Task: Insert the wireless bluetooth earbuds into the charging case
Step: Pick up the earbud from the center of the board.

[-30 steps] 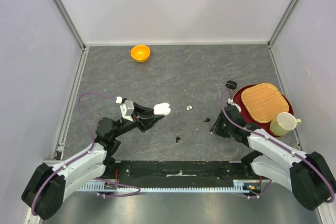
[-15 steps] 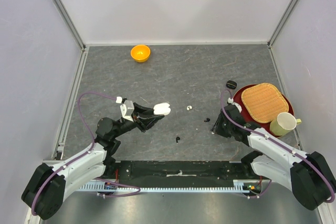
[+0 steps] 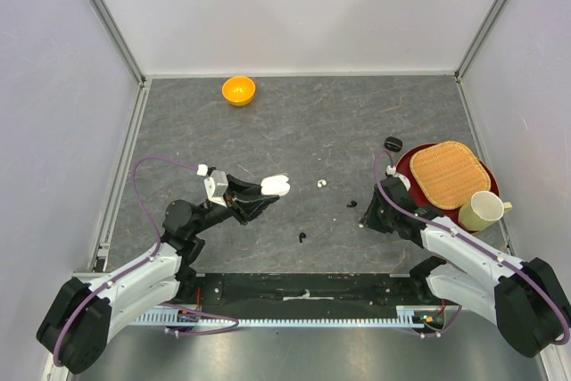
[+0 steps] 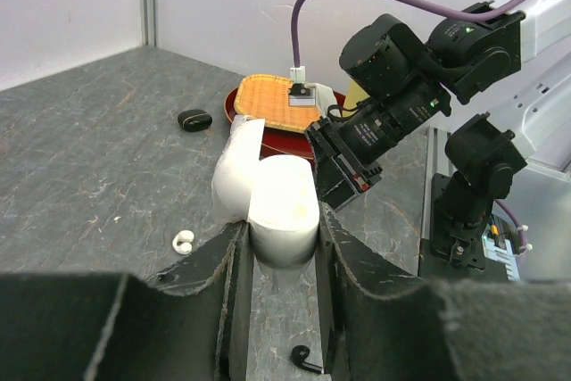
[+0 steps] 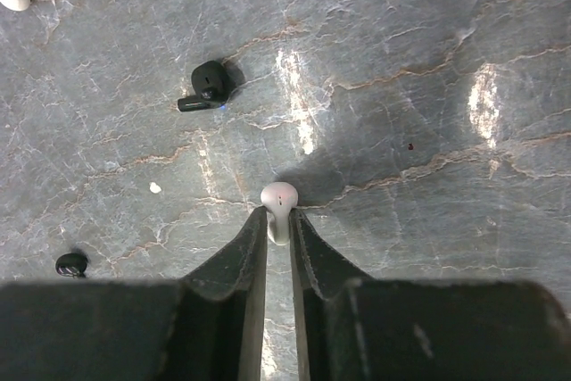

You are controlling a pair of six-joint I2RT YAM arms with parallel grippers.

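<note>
Right wrist view: the right gripper (image 5: 277, 218) has its fingers nearly together, pinching a small white roundish plastic earbud (image 5: 278, 195) at their tips; whether it is lifted I cannot tell. A black comma-shaped plastic earbud (image 5: 207, 85) lies ahead and left of those fingers. The left gripper (image 4: 281, 225) is clamped on an open glossy white plastic charging case (image 4: 281, 198), upright between its fingers, no bud visible inside. I judge the task barely begun: one bud grasped, none seated, a second white earbud (image 4: 183, 241) loose beyond the left fingers. Against the earlier top views, loose things lie unchanged; the right wrist has barely shifted.
</note>
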